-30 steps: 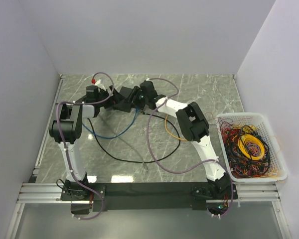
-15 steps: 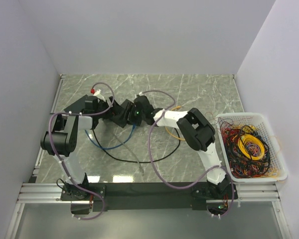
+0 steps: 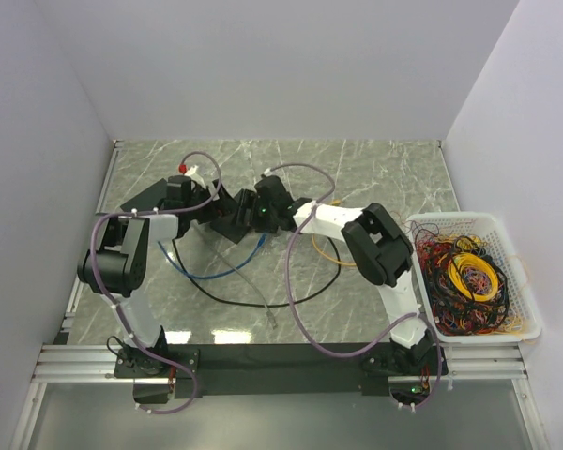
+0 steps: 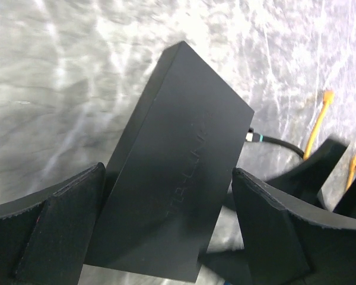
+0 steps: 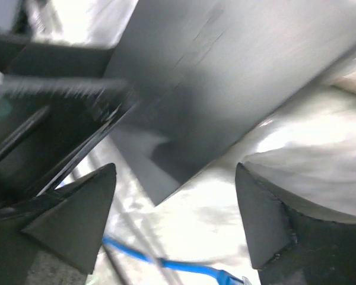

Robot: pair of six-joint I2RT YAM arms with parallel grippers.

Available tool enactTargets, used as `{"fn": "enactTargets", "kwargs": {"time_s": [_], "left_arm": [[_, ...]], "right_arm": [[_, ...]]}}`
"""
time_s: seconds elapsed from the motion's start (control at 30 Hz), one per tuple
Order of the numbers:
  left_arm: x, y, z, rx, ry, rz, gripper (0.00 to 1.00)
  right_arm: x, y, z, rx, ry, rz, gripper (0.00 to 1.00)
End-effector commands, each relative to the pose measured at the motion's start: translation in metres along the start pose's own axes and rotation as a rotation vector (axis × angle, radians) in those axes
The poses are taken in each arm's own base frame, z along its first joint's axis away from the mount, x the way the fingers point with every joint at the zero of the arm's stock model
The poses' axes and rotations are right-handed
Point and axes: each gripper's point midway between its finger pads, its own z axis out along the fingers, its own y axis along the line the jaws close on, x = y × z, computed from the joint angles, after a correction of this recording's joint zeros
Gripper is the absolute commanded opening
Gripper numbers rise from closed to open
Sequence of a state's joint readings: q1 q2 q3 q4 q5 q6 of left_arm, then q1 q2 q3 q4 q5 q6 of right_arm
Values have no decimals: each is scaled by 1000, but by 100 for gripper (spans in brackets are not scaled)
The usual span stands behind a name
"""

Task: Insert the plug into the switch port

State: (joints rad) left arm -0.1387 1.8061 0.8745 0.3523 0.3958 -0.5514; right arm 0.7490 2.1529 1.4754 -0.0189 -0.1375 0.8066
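Observation:
The switch (image 3: 227, 216) is a dark-grey oblong box lying on the marble table between my two grippers. In the left wrist view it (image 4: 178, 166) lies tilted between the spread fingers of my open left gripper (image 4: 169, 231); its ports are hidden. My left gripper (image 3: 205, 202) is at its left end. My right gripper (image 3: 251, 217) is open and empty at its right end, and the right wrist view shows the box's corner (image 5: 213, 89) and a blue cable on the table. The orange cable (image 3: 319, 248) loops by the right arm. Its end (image 4: 326, 98) lies beyond the switch, and the clear plug is too small to make out.
A flat black slab (image 3: 145, 199) lies left of the left gripper. Blue (image 3: 220, 272) and black (image 3: 263, 302) cables loop across the table's middle; the blue tip (image 5: 225, 276) is under my right gripper. A white basket (image 3: 507, 234) of cables stands at the right.
Both grippers and the switch have come nearer from the far side of the table. Both elbows have shifted a little outward.

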Motion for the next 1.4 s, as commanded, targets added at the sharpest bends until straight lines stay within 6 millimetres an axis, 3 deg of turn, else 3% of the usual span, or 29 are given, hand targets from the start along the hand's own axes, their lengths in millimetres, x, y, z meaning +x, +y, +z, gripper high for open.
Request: {"fn": "enactTargets", "kwargs": {"time_s": [0.0,0.23,0.37,0.4,0.5,0.63,0.83,1.0,1.37], "left_arm": [[9,-23,7,63,72,11,93],[-2,-15,18,48,59,-13,93],[-12,-16,21,54,39,-19,93],[-15,-18,20,58,32,-17,93],[-25,-24,17,63,9,-1,93],[-37,-32,10,75,-32,22,92],[-46,-45,-1,112,-59,57,92],[-45,-49,-11,141,-75,57,93],[-45,-47,-22,158,-97,43,92]], "right_arm": [[-51,-23,-30,123,-96,-90,89],[-94,-22,-79,178,-164,-183,92],[-120,-51,-113,282,-226,-183,92],[-129,-66,-129,326,-257,-174,92],[-132,-97,-161,397,-296,-151,91],[-131,-137,-183,446,-314,-63,85],[-115,-186,-168,420,-228,87,78],[-108,-198,-138,386,-162,155,77],[-117,-213,-102,416,-141,198,77]]}}
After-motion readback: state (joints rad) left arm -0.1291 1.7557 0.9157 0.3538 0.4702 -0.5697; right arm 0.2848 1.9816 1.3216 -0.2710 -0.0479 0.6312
